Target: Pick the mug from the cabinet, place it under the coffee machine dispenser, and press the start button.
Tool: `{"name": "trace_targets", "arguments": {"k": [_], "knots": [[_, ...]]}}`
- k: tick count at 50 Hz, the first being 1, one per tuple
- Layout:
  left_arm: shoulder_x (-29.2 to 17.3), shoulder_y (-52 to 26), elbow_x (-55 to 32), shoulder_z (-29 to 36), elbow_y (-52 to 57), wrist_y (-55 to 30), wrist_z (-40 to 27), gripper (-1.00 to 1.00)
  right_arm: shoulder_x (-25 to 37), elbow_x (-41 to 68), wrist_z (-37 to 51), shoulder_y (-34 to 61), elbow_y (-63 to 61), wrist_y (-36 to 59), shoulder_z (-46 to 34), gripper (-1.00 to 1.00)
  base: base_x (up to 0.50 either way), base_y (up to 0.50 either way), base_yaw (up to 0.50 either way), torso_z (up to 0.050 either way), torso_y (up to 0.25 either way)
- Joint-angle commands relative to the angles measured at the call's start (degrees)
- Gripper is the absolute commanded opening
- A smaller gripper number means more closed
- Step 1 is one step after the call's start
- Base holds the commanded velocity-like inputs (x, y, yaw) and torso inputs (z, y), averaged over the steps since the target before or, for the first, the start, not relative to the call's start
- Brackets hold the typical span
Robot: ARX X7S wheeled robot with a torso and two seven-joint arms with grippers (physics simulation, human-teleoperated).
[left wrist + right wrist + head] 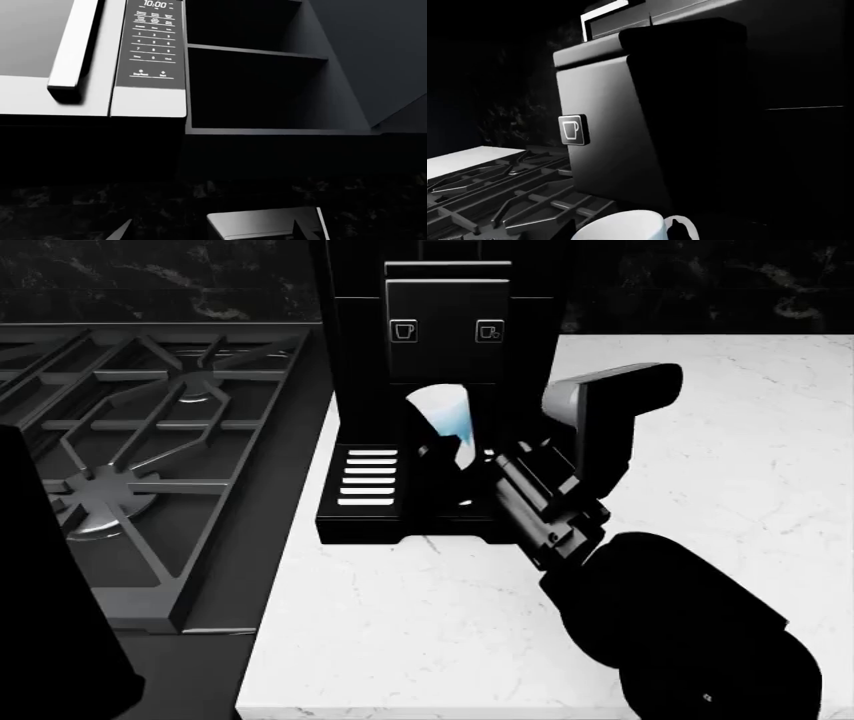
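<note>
One arm shows in head view: right gripper [461,455] reaches from 5 o'clock toward centre, fingers clamped on the mug [446,412], held tilted over the slotted drip tray [368,476], under the coffee machine dispenser [447,310]. Two cup buttons [403,331] sit above. Stove grate [134,440] at 9 o'clock. Left wrist cam: microwave [93,55], open shelves [257,85]; left gripper's opening can't tell.

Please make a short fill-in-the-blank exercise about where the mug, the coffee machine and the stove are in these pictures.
1. The mug is held over the ____ of the coffee machine.
2. The front of the coffee machine shows ____ square buttons with cup icons.
3. In the head view, the gas stove lies to the ____ of the coffee machine.
4. The counter under the machine is ____ marble.

Missing words: drip tray; two; left; white
</note>
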Motion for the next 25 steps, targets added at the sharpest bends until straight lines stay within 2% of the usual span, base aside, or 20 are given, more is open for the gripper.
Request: {"name": "trace_targets", "arguments": {"k": [1,11,24,25], "knots": [[1.1,0.0,0.9,0.6,0.0,0.2,-1.3,1.0,-1.5,-3.9,0.6,3.5,4.5,-1.3,-3.6,-1.0,0.01,0.01,0.01,0.0,0.0],[1.3,0.0,1.4,0.7,0.0,0.3,-1.6,1.0,-1.2,-5.3,2.5,4.3,6.0,-1.4,-4.8,-1.0,0.02,0.01,0.01,0.002,-0.005],[1.4,0.0,1.8,0.8,0.0,0.3,-1.7,1.0,0.4,0.0,6.1,-0.2,-1.0,4.0,-3.1,-1.0,0.01,0.01,0.01,0.001,-0.004],[1.4,0.0,1.9,0.8,0.0,0.3,-1.7,1.0,0.5,0.2,6.5,-0.5,-1.4,4.5,-3.3,1.0,0.0,0.0,0.0,0.0,0.0]]}}
